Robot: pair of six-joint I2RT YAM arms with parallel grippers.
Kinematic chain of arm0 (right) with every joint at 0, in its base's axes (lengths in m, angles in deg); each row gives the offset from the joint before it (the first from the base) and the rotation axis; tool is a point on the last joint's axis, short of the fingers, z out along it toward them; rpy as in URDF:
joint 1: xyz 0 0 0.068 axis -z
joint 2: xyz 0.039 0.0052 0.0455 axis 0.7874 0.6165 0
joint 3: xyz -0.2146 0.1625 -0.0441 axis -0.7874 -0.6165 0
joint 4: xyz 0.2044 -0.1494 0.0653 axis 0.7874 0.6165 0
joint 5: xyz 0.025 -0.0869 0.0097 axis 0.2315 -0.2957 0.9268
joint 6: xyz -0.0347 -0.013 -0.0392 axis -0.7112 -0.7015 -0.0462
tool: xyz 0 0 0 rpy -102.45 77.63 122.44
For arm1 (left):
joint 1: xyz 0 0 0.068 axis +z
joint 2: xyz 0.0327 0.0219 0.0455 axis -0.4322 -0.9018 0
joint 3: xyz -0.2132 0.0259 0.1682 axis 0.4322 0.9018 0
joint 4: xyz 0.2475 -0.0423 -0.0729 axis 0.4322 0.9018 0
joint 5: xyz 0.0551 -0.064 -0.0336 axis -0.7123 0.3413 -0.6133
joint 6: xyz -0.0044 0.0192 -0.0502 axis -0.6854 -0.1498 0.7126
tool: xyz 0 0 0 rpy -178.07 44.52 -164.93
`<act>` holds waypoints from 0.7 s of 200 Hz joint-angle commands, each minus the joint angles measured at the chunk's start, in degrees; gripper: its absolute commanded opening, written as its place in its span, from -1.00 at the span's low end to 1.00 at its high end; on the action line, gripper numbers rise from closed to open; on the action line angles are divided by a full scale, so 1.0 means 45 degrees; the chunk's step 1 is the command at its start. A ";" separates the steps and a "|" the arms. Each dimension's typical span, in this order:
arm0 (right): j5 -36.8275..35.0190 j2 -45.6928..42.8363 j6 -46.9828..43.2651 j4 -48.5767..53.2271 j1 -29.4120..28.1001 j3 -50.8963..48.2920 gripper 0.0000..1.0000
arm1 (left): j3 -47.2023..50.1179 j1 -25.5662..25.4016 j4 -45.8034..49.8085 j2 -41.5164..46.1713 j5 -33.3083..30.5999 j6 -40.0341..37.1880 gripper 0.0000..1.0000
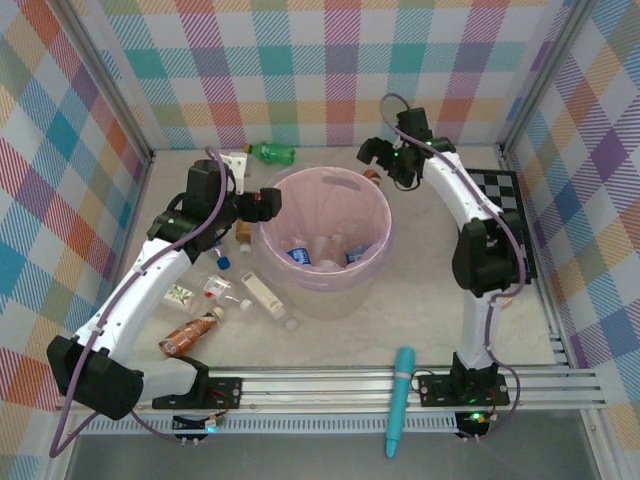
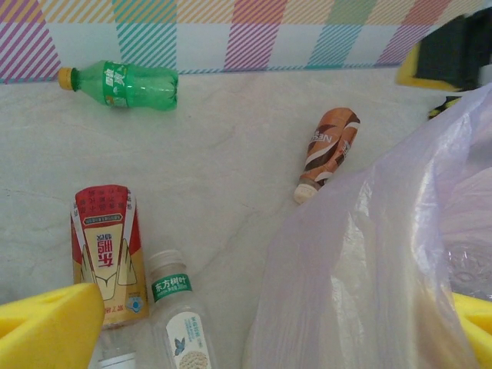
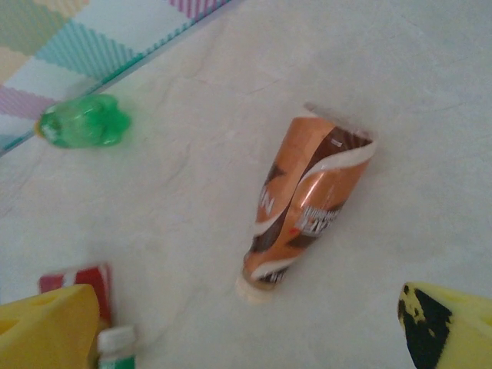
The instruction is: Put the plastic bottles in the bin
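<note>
The big round pale bin (image 1: 322, 296), lined with a see-through pink plastic bag (image 2: 369, 261), stands in the middle of the pale bench (image 1: 400, 320). A few clear plastic bottles with blue labels (image 1: 300, 255) lie at the bottom of it.

The left tool (image 1: 268, 205) hangs at the left rim of the bin. Its yellow fingers (image 2: 46, 327) are spread wide and hold nothing. In the left wrist view the pink bag bulges up between them.

The right tool (image 1: 374, 155) hangs behind the bin, on its far right side. Its fingers (image 3: 46, 327) are wide apart too, with nothing in them. Under it a copper-brown plastic bottle (image 3: 307, 200) lies flat on the bench, not touched.

A green plastic bottle (image 1: 272, 153) lies by the back wall. Left of the bin, more bottles lie on the bench. A bottle with a red and yellow label (image 2: 106, 254) lies just beside a clear bottle with a white cap (image 2: 181, 323). Another brown bottle (image 1: 190, 335) lies near the left arm.

A long teal tube (image 1: 400, 400) lies at the near edge. A black-and-white checkered board (image 1: 500, 190) lies on the right.
</note>
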 commanded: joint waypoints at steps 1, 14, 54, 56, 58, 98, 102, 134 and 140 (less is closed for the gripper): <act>-0.0415 0.0985 0.0710 -0.0721 -0.0124 0.0731 0.99 | 0.0553 0.0242 0.0601 -0.0322 -0.0731 -0.0452 0.87; -0.0391 0.1797 0.0820 -0.0840 -0.0256 0.1246 0.99 | 0.0592 0.0265 0.0519 -0.0335 -0.0746 -0.0468 0.87; -0.0103 0.4278 0.0879 -0.0117 -0.0503 0.3715 0.99 | 0.0612 0.0509 0.0537 -0.0434 -0.0953 -0.0564 0.88; -0.0117 0.4357 0.0901 -0.0127 -0.0504 0.3759 0.99 | 0.0603 0.0517 0.0546 -0.0463 -0.0953 -0.0569 0.88; -0.0121 0.4435 0.0912 -0.0129 -0.0514 0.3814 0.99 | 0.0605 0.0529 0.0549 -0.0460 -0.0953 -0.0590 0.88; -0.0336 0.5797 0.1349 0.0497 -0.0593 0.4997 0.99 | 0.0603 0.0676 0.0546 -0.0551 -0.0851 -0.0597 0.88; -0.0365 0.5858 0.1417 0.0540 -0.0594 0.5024 0.99 | 0.0607 0.0691 0.0521 -0.0560 -0.0844 -0.0595 0.88; -0.0481 0.6408 0.1535 0.0867 -0.0616 0.5317 0.97 | 0.0632 0.0715 0.0494 -0.0575 -0.0758 -0.0586 0.88; -0.0559 0.6446 0.1522 0.0945 -0.0621 0.5323 0.94 | 0.0632 0.0715 0.0483 -0.0594 -0.0740 -0.0569 0.88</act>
